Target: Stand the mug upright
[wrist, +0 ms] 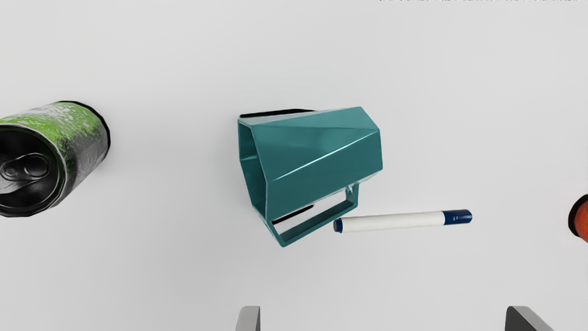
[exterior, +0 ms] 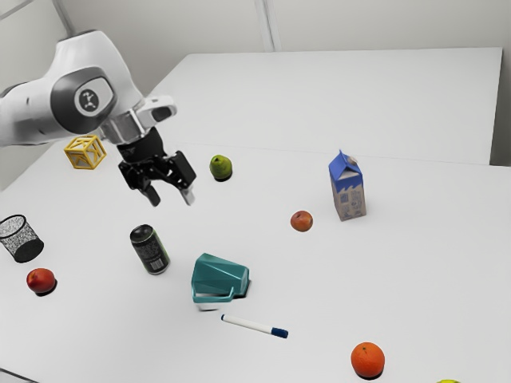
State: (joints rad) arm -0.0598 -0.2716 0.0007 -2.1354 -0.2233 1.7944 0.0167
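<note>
My gripper (exterior: pixel 172 196) hangs in the air above the table, higher than the can and toward the exterior view's upper left from the mug. A teal faceted mug (exterior: pixel 217 276) lies on its side on the table, its handle toward the marker. In the wrist view the mug (wrist: pixel 317 161) has its open mouth facing the can and its base facing away from it. The gripper (wrist: pixel 382 317) stands open there, with its two fingertips wide apart and nothing between them.
A dark green can (exterior: pixel 149 249) stands beside the mug, and a white marker (exterior: pixel 254 325) lies near its handle. Farther off are a milk carton (exterior: pixel 347 187), a reddish fruit (exterior: pixel 301 221), an orange (exterior: pixel 367 360), a green fruit (exterior: pixel 220 167), a red apple (exterior: pixel 41 280) and a mesh cup (exterior: pixel 21 238).
</note>
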